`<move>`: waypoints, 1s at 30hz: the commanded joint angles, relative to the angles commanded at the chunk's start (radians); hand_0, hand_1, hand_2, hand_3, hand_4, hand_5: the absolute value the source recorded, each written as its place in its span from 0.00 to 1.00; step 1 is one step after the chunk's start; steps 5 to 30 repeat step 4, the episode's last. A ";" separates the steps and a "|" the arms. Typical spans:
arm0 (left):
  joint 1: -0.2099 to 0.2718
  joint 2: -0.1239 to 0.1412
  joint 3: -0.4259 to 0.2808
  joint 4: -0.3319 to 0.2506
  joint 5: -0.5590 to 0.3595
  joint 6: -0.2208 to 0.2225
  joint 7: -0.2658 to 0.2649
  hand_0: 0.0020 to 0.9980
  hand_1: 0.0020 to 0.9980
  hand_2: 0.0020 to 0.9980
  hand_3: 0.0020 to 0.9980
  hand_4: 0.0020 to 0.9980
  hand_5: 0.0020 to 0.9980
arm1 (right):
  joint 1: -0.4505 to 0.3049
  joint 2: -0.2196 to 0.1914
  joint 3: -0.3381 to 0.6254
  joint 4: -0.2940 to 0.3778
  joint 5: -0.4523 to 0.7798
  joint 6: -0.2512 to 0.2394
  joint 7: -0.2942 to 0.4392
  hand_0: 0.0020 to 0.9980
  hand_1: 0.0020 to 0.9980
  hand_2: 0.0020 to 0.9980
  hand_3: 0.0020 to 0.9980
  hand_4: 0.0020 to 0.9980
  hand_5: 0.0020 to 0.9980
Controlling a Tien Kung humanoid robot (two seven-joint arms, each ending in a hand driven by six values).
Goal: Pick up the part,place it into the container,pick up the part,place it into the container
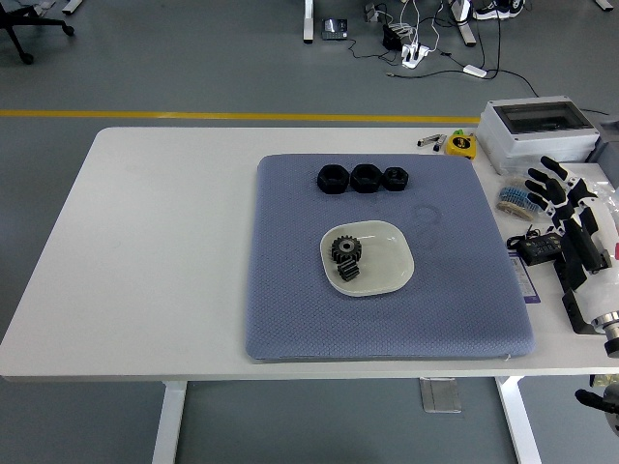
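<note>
Head view: judged heavy, rigid and hard, toothed rims likely giving good purchase; best pinched across the toothed edge; two dark metal gears [346, 259] lying stacked in the pale dish [391, 257] at frame centre, on the blue mat [290, 290]; three black nuts [364, 178] in a row above; right hand [563, 208] at right edge, fingers spread, empty.

right arm [586, 280] cropped at frame edge
</note>
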 joint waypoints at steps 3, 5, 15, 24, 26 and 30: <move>0.002 -0.002 -0.002 0.001 -0.002 0.004 0.000 0.69 0.71 0.74 0.64 0.67 0.66 | -0.003 0.001 0.009 0.006 -0.022 0.010 -0.014 0.89 0.84 0.85 0.94 1.00 0.81; 0.003 -0.002 -0.008 0.002 0.005 0.005 0.002 0.69 0.71 0.74 0.64 0.67 0.66 | -0.004 0.002 0.012 0.009 -0.026 0.014 -0.018 0.89 0.84 0.85 0.94 1.00 0.81; 0.003 -0.002 -0.008 0.002 0.005 0.005 0.002 0.69 0.71 0.74 0.64 0.67 0.66 | -0.004 0.002 0.012 0.009 -0.026 0.014 -0.018 0.89 0.84 0.85 0.94 1.00 0.81; 0.003 -0.002 -0.008 0.002 0.005 0.005 0.002 0.69 0.71 0.74 0.64 0.67 0.66 | -0.004 0.002 0.012 0.009 -0.026 0.014 -0.018 0.89 0.84 0.85 0.94 1.00 0.81; 0.003 -0.002 -0.008 0.002 0.005 0.005 0.002 0.69 0.71 0.74 0.64 0.67 0.66 | -0.004 0.002 0.012 0.009 -0.026 0.014 -0.018 0.89 0.84 0.85 0.94 1.00 0.81; 0.003 -0.002 -0.008 0.002 0.005 0.005 0.002 0.69 0.71 0.74 0.64 0.67 0.66 | -0.004 0.002 0.012 0.009 -0.026 0.014 -0.018 0.89 0.84 0.85 0.94 1.00 0.81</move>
